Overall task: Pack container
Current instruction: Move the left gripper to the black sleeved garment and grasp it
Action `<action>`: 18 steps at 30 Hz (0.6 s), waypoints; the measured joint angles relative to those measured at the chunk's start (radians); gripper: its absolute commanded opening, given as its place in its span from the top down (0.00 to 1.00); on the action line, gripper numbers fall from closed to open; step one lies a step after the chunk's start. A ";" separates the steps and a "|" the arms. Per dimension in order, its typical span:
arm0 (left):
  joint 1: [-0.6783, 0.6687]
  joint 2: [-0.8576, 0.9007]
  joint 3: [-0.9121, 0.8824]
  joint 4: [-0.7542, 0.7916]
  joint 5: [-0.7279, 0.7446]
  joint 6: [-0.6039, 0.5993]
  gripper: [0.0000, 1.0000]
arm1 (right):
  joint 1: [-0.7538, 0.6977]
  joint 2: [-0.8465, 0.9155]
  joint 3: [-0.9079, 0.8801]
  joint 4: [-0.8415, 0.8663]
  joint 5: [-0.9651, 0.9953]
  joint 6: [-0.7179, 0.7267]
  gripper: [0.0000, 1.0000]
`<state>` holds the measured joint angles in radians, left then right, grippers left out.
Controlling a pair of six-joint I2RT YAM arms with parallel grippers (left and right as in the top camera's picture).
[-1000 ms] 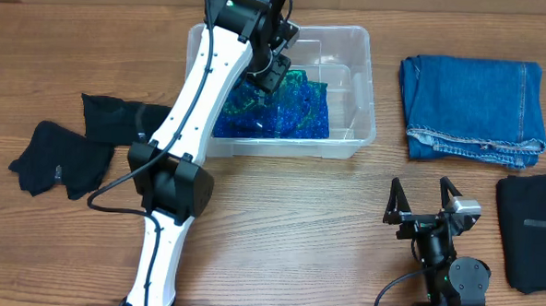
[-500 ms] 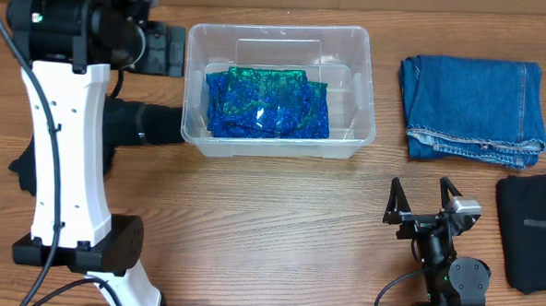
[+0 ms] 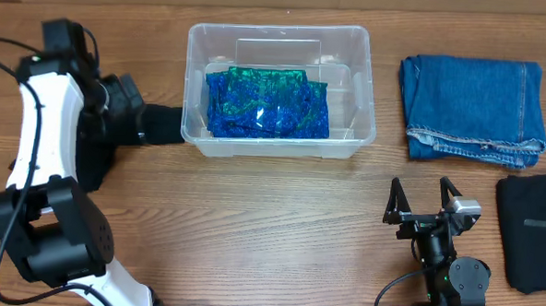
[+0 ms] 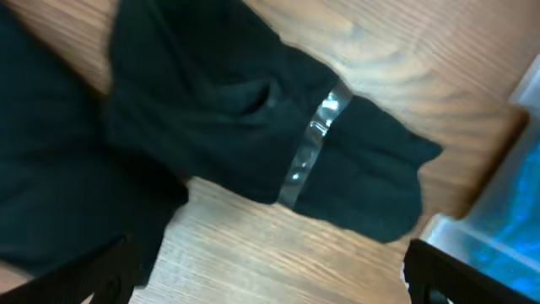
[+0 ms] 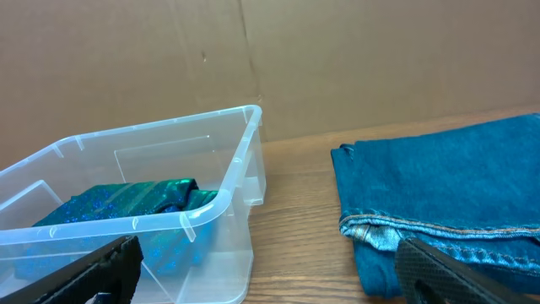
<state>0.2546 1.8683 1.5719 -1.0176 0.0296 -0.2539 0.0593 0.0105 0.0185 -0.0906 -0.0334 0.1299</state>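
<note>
Left gripper (image 4: 270, 268): jaws spread wide, empty, poised over the black garment (image 4: 253, 127) at the left of the overhead frame, just beside the container (image 3: 278, 30). Right gripper (image 3: 422, 204): jaws wide, empty, lower right. The container sits upper centre and holds one blue-green cloth (image 3: 268, 105). Judged status: one item packed; black garment, folded jeans (image 3: 472, 104) and dark folded item (image 3: 533, 233) outstanding. Surface: wood-grain table (image 3: 279, 227). Background: cardboard wall (image 5: 354, 59).

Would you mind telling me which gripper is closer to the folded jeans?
Right. The right gripper sits just toward the robot from the jeans. The left gripper is past the far side of the container, above a black cloth.
</note>
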 measured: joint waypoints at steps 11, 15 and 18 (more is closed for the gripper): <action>-0.006 0.072 -0.218 0.368 0.048 0.161 0.03 | 0.000 0.000 0.000 0.001 0.000 0.000 0.00; -0.006 0.143 -0.219 0.417 0.080 0.209 0.27 | 0.000 0.000 0.000 0.001 0.000 0.000 0.00; -0.006 0.150 -0.217 0.430 0.069 0.225 0.82 | 0.000 0.000 0.000 0.000 0.000 0.000 0.00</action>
<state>0.2485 2.0182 1.3544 -0.5877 0.0990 -0.0288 0.0593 0.0101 0.0185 -0.0902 -0.0334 0.1299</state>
